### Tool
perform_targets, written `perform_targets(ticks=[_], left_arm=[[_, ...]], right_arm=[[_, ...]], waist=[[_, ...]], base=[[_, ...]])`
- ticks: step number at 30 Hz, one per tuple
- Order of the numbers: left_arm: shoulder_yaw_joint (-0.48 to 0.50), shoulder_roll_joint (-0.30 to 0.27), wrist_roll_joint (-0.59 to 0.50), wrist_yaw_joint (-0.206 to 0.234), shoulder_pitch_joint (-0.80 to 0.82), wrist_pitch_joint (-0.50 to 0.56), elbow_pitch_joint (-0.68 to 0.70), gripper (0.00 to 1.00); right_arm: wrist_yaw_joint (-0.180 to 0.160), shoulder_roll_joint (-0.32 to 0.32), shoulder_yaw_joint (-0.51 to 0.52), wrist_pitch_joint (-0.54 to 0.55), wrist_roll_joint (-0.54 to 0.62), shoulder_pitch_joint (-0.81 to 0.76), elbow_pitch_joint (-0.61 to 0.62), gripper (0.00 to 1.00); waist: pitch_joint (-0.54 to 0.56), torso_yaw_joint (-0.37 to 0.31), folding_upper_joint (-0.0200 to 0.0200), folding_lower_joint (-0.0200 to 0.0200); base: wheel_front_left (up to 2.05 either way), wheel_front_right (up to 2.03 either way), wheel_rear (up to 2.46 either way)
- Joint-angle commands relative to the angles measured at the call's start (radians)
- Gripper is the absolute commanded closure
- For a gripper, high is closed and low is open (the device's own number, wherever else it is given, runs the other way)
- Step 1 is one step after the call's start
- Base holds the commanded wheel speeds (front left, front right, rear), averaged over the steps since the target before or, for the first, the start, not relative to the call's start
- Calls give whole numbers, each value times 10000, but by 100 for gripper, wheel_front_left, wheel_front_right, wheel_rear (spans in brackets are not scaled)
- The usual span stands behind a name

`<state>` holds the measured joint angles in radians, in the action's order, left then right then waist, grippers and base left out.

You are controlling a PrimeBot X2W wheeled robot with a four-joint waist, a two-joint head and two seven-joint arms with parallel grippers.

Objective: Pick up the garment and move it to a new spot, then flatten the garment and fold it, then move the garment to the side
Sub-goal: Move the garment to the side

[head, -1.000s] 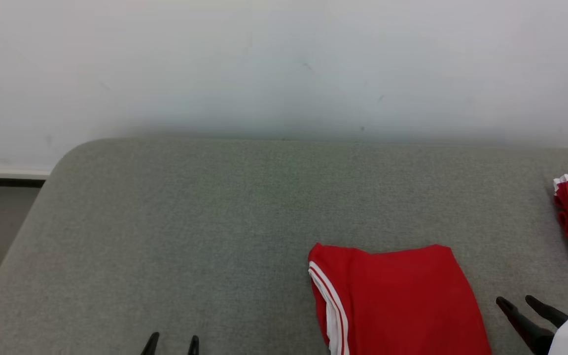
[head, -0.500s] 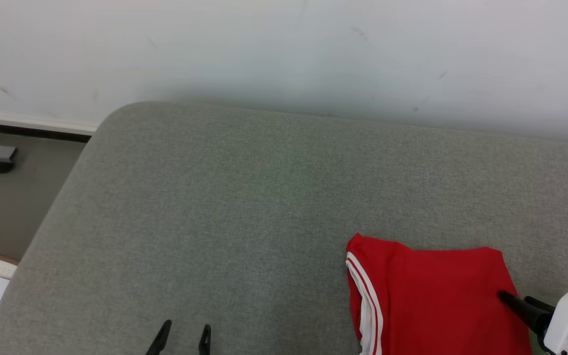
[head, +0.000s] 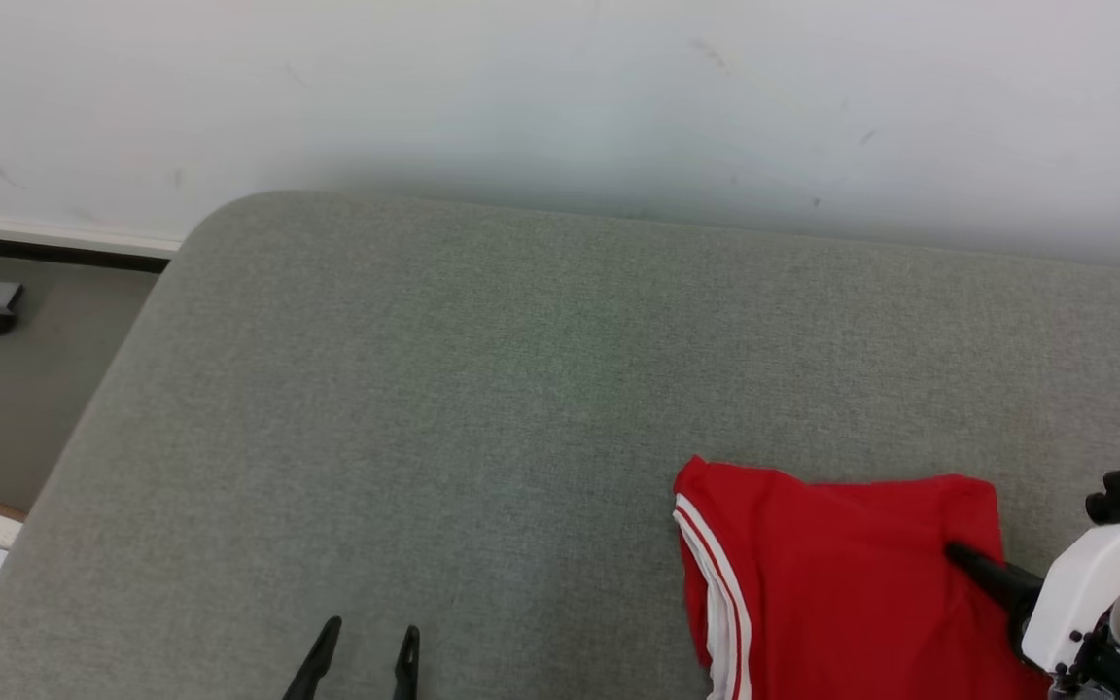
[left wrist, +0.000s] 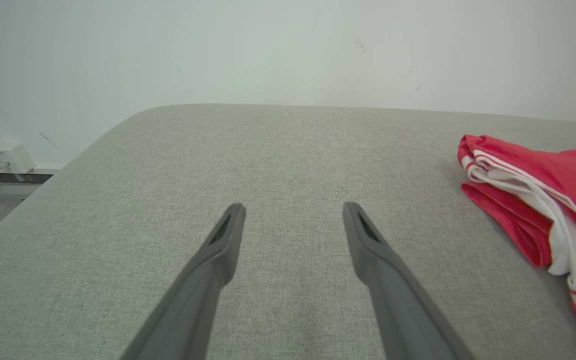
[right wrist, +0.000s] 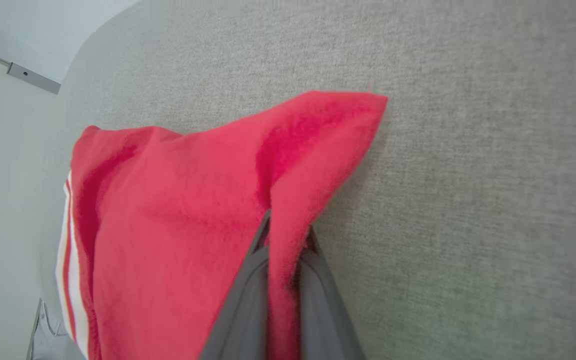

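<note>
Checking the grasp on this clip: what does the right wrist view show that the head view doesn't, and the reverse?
Right wrist view, not head: a pinched-up fold of the red garment clamped in the right gripper. Head view, not right wrist: the left gripper, open over the grey upholstered surface. Both: garment, its white-striped edge, the surface, the white wall.

A grey upholstered surface (head: 424,389) with a rounded corner abuts a scuffed white wall (head: 560,87); dark skirting (head: 54,255) and grey floor (head: 16,408) lie left.
</note>
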<state>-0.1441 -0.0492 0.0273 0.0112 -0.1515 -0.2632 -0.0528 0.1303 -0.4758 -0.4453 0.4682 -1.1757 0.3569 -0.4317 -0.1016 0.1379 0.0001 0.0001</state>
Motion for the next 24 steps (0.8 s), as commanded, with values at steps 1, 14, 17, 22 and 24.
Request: perform_targets(ticks=[1,14,17,22,24], left_arm=[[15,-33,141,70,43,-14,20,0],[-119,-33,241,95,454,-7,166,0],[-186,-33,148,29,683,-7,204,0],[-190,-35,-19,-76,1050,-7,199,0],[-175,-41,-35,-104,1170,-7,184,0]], right_arm=[[2,-213,-42,-228,-45,238,102,100],[2,-1382,-255,-1755,1098,1946,-109,100],[2,-1633,-142,-2037,1440,2656,-376,100],[2,-1888,163,-2576,1744,3683,-755,100],[2,-2050,288,-2579,1779,4023,-852,100]], waist=[[-19,-126,-1,-1],[-525,-1363,-1,-1],[-826,-1638,-1,-1],[-1325,-1887,-1,-1],[-1506,-1930,-1,-1]], base=[[0,0,0],[0,0,0],[0,0,0],[0,0,0],[0,0,0]])
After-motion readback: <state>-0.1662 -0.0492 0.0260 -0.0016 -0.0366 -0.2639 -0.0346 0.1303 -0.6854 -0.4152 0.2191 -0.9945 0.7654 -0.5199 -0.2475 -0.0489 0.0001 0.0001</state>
